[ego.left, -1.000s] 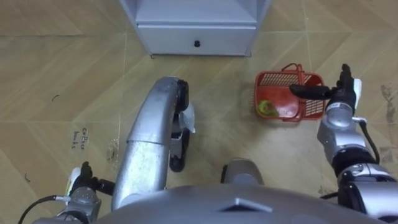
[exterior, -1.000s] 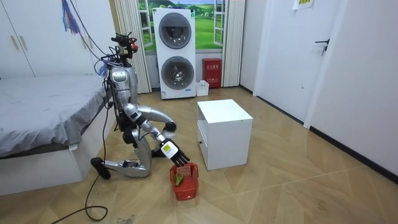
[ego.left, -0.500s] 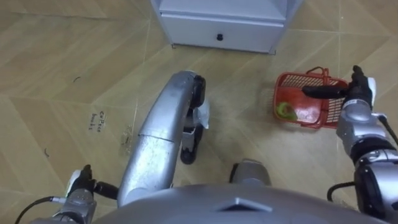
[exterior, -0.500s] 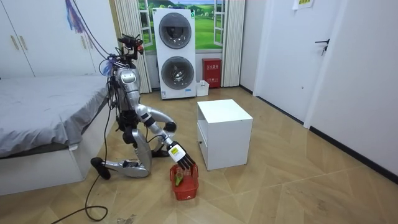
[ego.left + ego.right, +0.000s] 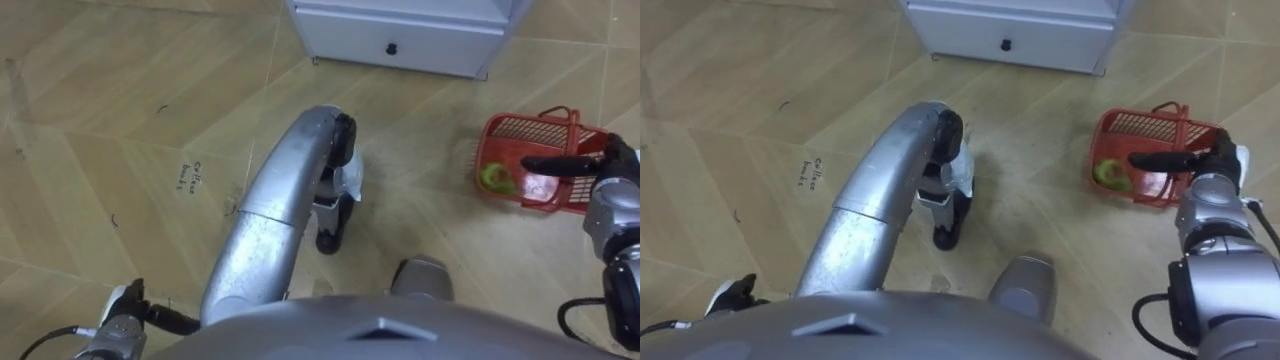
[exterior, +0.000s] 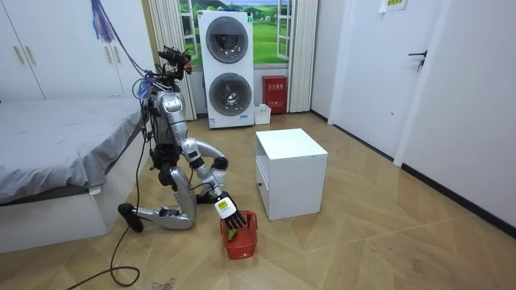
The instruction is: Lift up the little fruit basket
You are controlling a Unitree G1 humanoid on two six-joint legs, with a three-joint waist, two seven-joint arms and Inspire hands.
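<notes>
Trouble seemed most likely at the grasp itself. The red fruit basket [image 5: 528, 128] stood on the wooden floor [image 5: 120, 120] at the right, near the white cabinet [image 5: 400, 45] but apart from it, with a green fruit [image 5: 493, 178] lying in its left end. The right hand [image 5: 604, 164] hung over the basket with its fingers [image 5: 548, 163] held straight and pointing left across the open top, curled round nothing; whether they touched the rim could not be told. The handle [image 5: 558, 113] appeared to lie folded down at the far rim, beyond the fingers. A closing hand might therefore have caught only air or the mesh wall. A hold on the wall alone could have tipped the light basket and rolled the fruit out onto the floor. A push from straight fingers might also have slid the basket away across the smooth boards. In the room view the robot knelt by the bed [image 6: 48, 137] with its right arm stretched down to the basket, so a longer reach could have unsettled it. The left hand [image 5: 125, 305] showed low at the near left, idle and open.
</notes>
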